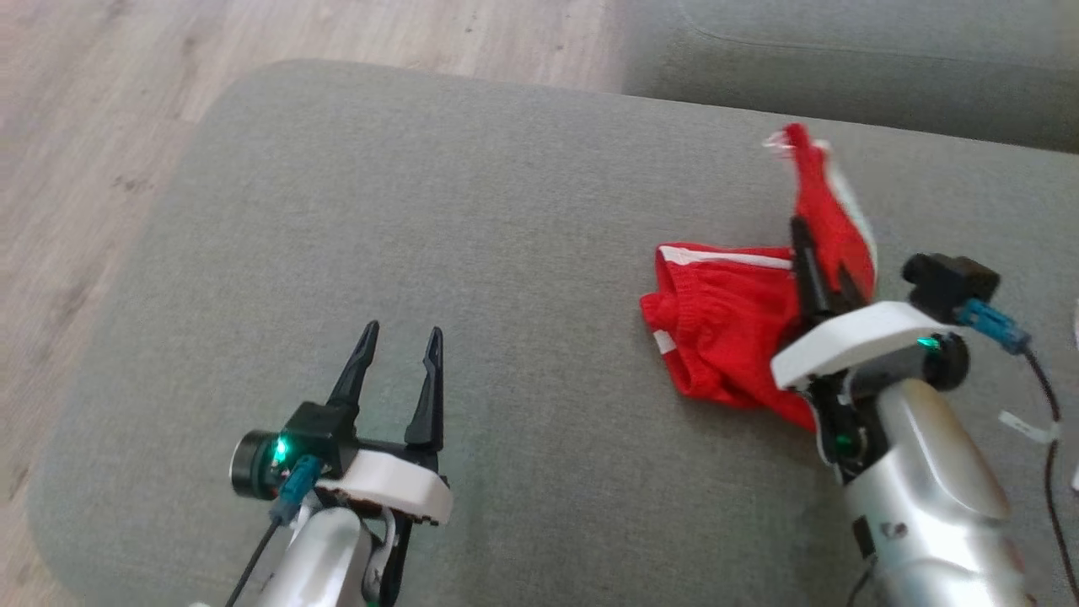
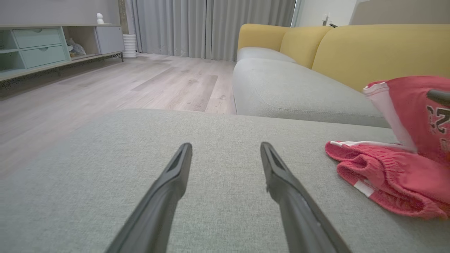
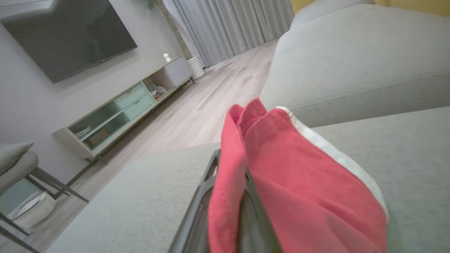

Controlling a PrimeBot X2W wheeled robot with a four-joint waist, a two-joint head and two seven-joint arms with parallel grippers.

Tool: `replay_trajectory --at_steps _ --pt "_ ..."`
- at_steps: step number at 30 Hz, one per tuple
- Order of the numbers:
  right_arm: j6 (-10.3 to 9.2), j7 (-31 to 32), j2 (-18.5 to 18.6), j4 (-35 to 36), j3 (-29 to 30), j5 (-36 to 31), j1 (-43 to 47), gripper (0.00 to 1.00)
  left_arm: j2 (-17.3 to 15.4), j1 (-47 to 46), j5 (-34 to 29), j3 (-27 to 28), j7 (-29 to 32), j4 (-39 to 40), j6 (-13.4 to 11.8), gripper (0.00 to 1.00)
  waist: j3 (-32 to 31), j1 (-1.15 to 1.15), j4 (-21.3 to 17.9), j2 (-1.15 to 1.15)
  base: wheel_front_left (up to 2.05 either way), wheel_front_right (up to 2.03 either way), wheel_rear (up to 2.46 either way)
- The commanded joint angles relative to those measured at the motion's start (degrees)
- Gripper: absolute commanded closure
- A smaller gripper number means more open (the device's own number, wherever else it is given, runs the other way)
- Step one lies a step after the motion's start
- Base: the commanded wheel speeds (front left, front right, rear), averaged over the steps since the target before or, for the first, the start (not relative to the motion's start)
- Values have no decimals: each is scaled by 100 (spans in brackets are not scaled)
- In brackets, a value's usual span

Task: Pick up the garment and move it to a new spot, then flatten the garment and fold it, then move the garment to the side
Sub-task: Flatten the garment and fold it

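Garment point(image 1: 716, 329), red with white stripes, lies bunched on the right part of the grey cushion point(image 1: 421, 211). Most of it rests on the fabric, with the elastic waistband turned toward the middle. One flap stands up off the heap, pinched by the right gripper point(image 1: 802, 240), whose jaws are clamped tight on that cloth. The raised flap reaches above and beyond the fingertips, its white edge on the far side. The rest of the pile sits just left of the gripper and partly under its white wrist. In the right wrist view the garment point(image 3: 299, 182) is pinched between the dark fingers point(image 3: 205, 182), which stay largely visible.

Over on the near left, the left gripper point(image 1: 403, 333) is well apart from the garment, above bare cushion, jaws spread wide and holding nothing. In the left wrist view its fingers point(image 2: 168, 186) point across the grey surface. There the garment point(image 2: 379, 175) lies off to their right, with dark print on the lifted part.

Wooden floor point(image 1: 101, 101) runs beyond the cushion's left edge, and a yellow backrest point(image 2: 369, 49) stands behind the next seat.
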State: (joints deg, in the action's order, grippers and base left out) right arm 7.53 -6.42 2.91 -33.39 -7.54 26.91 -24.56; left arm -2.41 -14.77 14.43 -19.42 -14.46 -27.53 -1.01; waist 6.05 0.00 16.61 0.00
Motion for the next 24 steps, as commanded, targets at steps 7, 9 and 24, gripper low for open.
replay_trajectory --at_steps 7,9,24 --pt "-4 -188 -2 -316 -921 199 -487 100 -47 -133 40 71 -53 138 -14 0 104 0 300 0 0 0 0" --pt "-4 -200 -2 -466 -1170 207 -496 100 -47 -136 46 82 -53 134 -14 0 118 0 331 0 0 0 0" --pt "-4 -282 -3 -1018 -2459 53 -376 0 -108 -233 -27 131 -54 86 3 0 -40 0 -21 0 0 0 0"
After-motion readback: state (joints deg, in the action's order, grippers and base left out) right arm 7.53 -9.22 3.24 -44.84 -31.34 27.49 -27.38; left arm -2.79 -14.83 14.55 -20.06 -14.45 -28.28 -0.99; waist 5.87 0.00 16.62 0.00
